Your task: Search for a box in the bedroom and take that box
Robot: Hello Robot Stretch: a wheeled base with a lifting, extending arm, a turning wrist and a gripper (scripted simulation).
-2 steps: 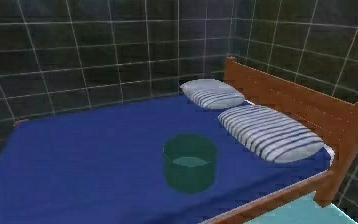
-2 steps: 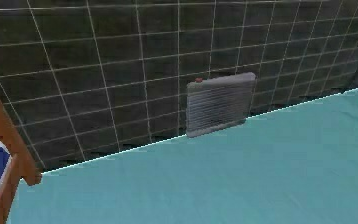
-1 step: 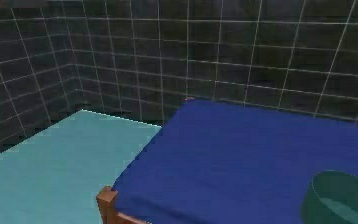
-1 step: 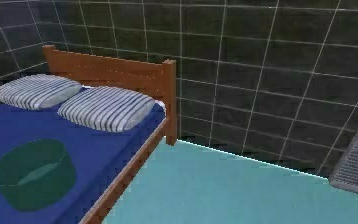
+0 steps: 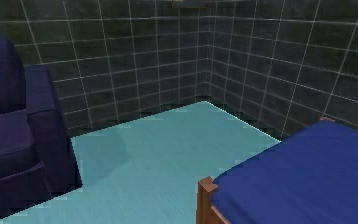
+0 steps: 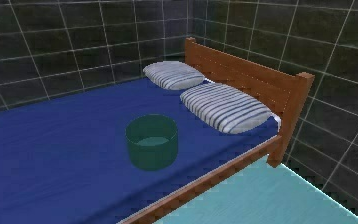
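Floor [image 5: 157, 150] btwn armchair [image 5: 17, 120] at forward view's left & bed [image 5: 297, 185] corner at its right lies bare thru to the tiled wall [image 5: 137, 50]. Arm side: mattress mostly free, but a green tub [image 6: 152, 142] sits mid-bed; pillows [image 6: 227, 107] & headboard [image 6: 249, 78] block that end.

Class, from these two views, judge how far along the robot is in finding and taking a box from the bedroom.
Done: it is in a bedroom, standing beside the bed with two striped pillows. In hand: the search; ahead lie an armchair and bare floor. A green round tub sits on the bed, round rather than box-shaped. Left: identifying a box, then taking it.
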